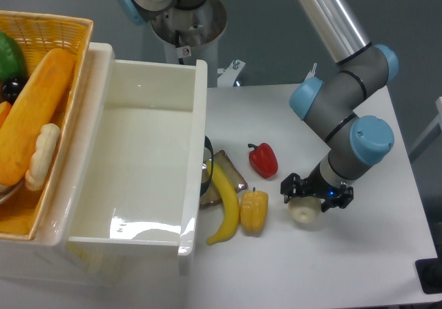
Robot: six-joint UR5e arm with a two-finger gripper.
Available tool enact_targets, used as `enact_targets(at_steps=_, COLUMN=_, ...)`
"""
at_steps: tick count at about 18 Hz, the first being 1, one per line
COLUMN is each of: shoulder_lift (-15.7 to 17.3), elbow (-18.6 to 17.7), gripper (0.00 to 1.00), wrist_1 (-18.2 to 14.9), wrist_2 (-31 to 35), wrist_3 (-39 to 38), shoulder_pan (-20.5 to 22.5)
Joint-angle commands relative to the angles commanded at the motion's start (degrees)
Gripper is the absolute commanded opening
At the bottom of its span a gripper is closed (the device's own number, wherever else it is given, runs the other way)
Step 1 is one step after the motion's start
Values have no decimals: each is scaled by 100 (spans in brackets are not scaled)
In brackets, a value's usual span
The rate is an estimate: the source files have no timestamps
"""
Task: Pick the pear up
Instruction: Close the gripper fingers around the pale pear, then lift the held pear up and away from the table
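Camera: smooth, rounded cream pear (304, 213) between jaws.

the arm bends down at the wrist, its tool (316, 193) pointing downward, fingers spread apart.

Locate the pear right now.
The pear sits on the white table, right of the yellow pepper, directly under the gripper, whose jaws straddle its top.
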Motion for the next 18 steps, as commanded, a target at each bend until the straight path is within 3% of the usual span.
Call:
enact_targets(at_steps=2, shoulder_lift=9, elbow=-9, gripper=90, wrist_1=0, wrist_2=141, wrist_3=-9, shoulder_pan=0)
enact_targets(at_steps=5, shoulder_lift=9, elbow=-17, gripper=55, wrist_1=0, wrist_2=272, wrist_3=-9, shoulder_pan=0)
enact_targets(at_steps=7, shoulder_lift=18, elbow=-18, gripper=38, wrist_1=0, wrist_2=361, wrist_3=0, shoulder_pan=9)
enact_targets(at_steps=13, shoulder_lift=79, elbow=52, gripper=36, wrist_1=0, wrist_2=396, wrist_3=26, shoulder_pan=9)
enact_targets(at_steps=18, shoulder_lift=211, elbow=263, gripper=18, wrist_1=0, wrist_2=844, wrist_3=376, shoulder_pan=44)
